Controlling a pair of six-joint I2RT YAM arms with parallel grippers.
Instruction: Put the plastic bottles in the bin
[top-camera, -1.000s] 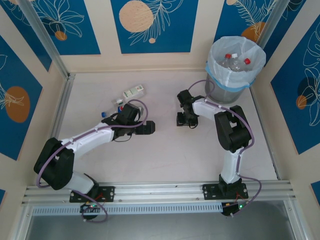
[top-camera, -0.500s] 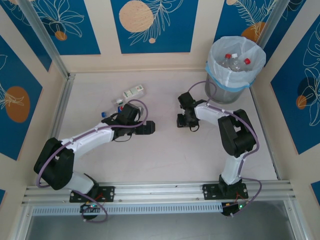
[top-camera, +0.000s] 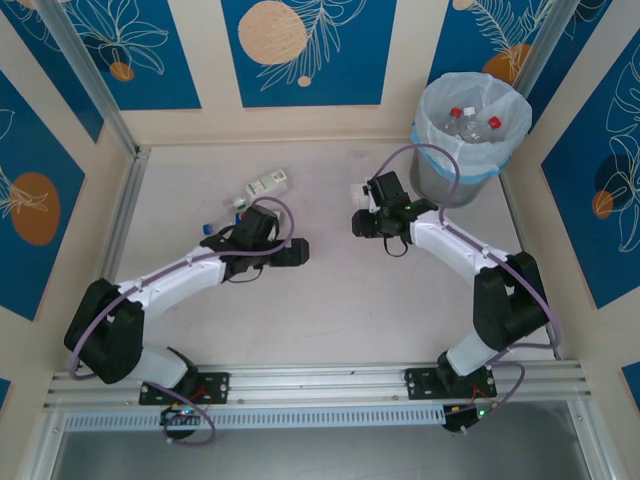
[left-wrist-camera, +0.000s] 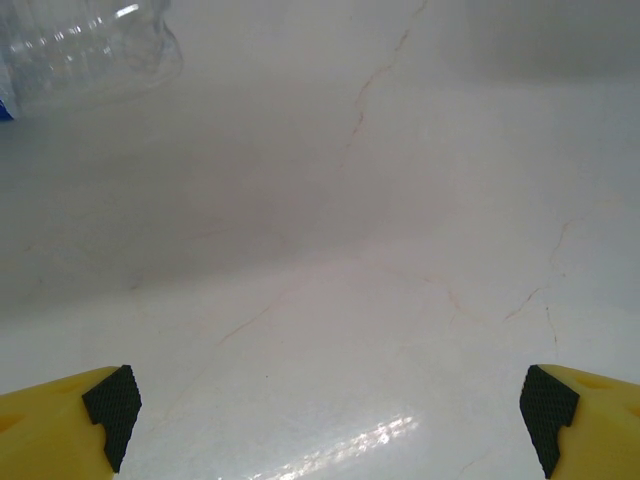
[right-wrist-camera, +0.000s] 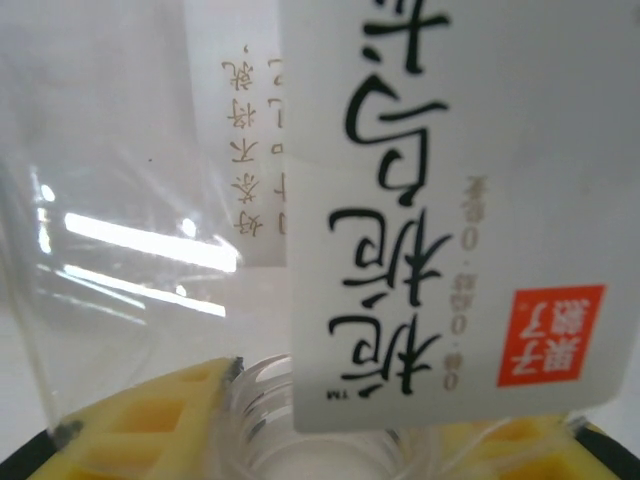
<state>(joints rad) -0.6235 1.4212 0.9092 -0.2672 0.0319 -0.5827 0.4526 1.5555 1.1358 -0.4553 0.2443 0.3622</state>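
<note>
The right arm, elbow bent, stretches over the tabletop (top-camera: 330, 310) toward its middle, the right gripper (top-camera: 364, 222) clamped on a clear white-labelled bottle (right-wrist-camera: 450, 200). The left gripper (top-camera: 296, 253) hangs low, jaws wide and empty. Two loose bottles (top-camera: 267, 184) lie beyond it. The bin (top-camera: 440, 182) stands in the far right corner.

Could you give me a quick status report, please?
Left gripper open, empty, over table. Right gripper shut on white-labelled bottle. Bin just beyond, no obstacle seen.
</note>
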